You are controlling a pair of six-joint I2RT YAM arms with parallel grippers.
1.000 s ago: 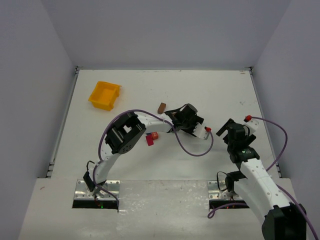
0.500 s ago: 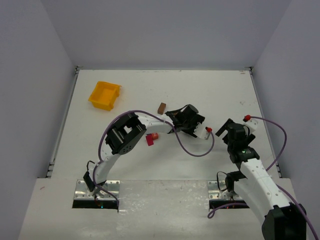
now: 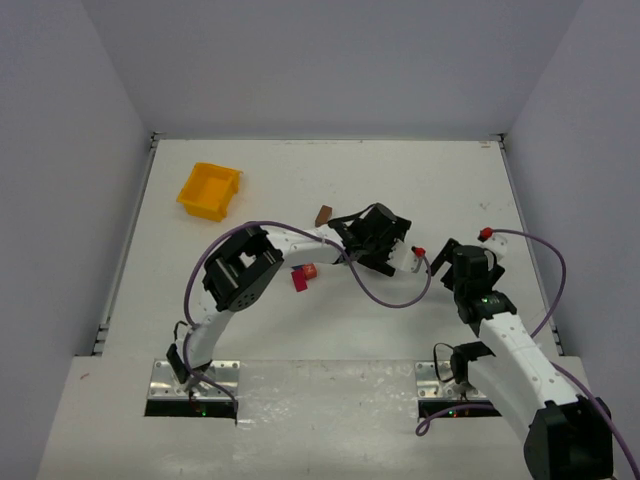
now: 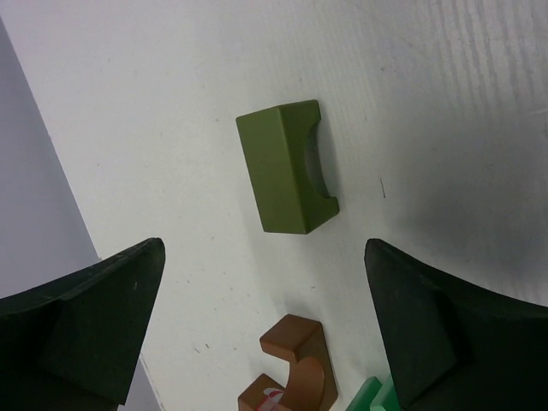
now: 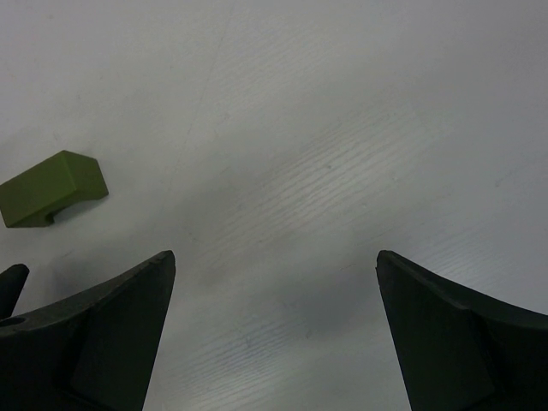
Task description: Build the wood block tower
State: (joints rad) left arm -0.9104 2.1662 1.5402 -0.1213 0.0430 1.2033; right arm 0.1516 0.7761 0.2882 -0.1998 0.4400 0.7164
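Your left hand [image 4: 264, 248] is spread wide and holds nothing. It hangs over an olive block [image 4: 287, 175] that lies flat on the white surface [image 4: 428, 103] ahead of its two fingers [image 4: 94, 325] and touches neither, while a brown arched block [image 4: 291, 368] sits just nearer the wrist. Your right hand [image 5: 276, 257] is likewise spread wide and empty above the surface, with the olive block off to its left. From above, both hands sit near mid-surface, a red block [image 3: 299, 282] and an orange block [image 3: 310, 271] lie touching just beside the left arm [image 3: 240, 275], and a yellow tray [image 3: 208, 190] stands well apart at the far left.
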